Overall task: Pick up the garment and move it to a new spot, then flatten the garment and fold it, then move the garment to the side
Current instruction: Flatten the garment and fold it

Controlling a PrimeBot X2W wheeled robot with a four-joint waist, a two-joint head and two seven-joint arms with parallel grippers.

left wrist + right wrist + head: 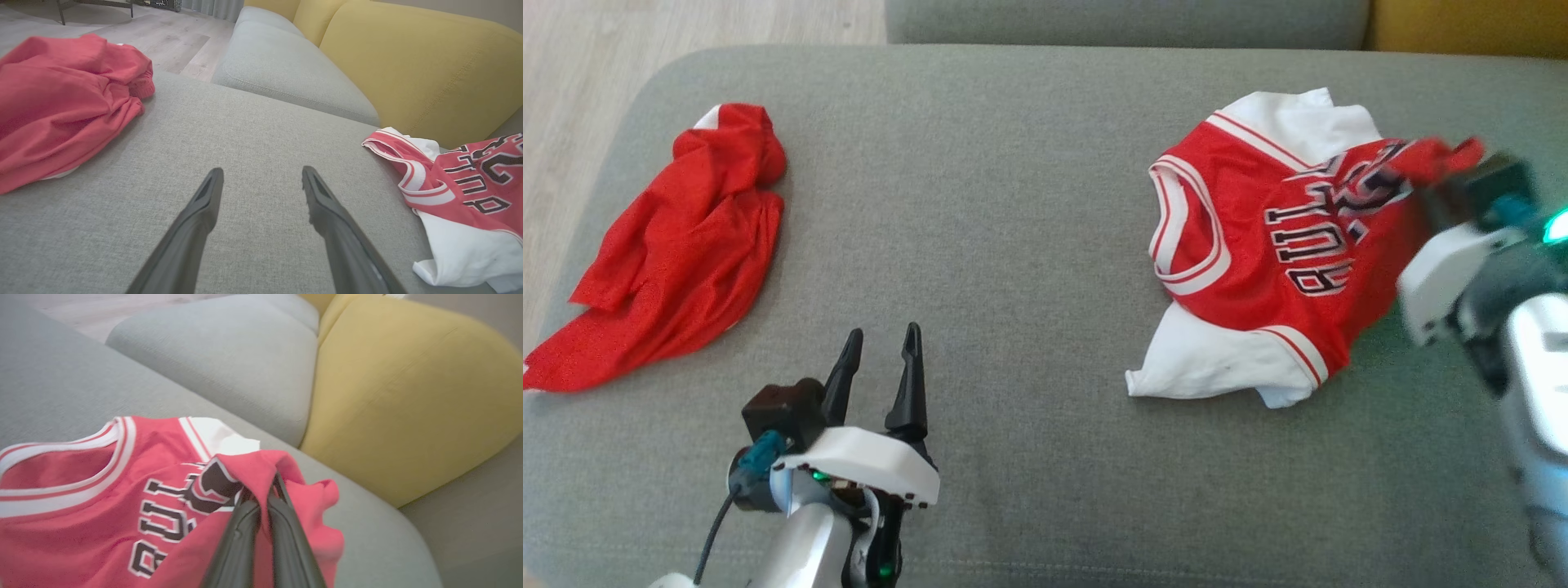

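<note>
At the lower middle of the right wrist view, my right gripper (261, 496) is clamped on a bunched fold of the jersey (102, 539). Its two dark fingers are pressed close together, with red fabric pinched between them and spilling over the tips. The held fold is lifted a little above the rest of the jersey. The jersey is red with white striped trim and black lettering outlined in white, and it has white parts showing at its edges.

From the head view, the jersey lies crumpled in the right half of the frame on a grey cushion (1013, 204). Its neck opening faces the centre of the frame, and white fabric pokes out at its top and bottom. The right arm comes in from the right edge, blurred.

My left gripper (883, 331) sits at the lower left of that frame. Its fingers are spread apart with nothing between them, and they point up the frame over bare cushion. It is well apart from the jersey.

A red heap (678, 245) of plain cloth lies at the far left of the cushion. A yellow backrest (408, 396) fills the upper right of the right wrist view. Pale wood floor (572, 122) shows at the upper left of the head view.
</note>
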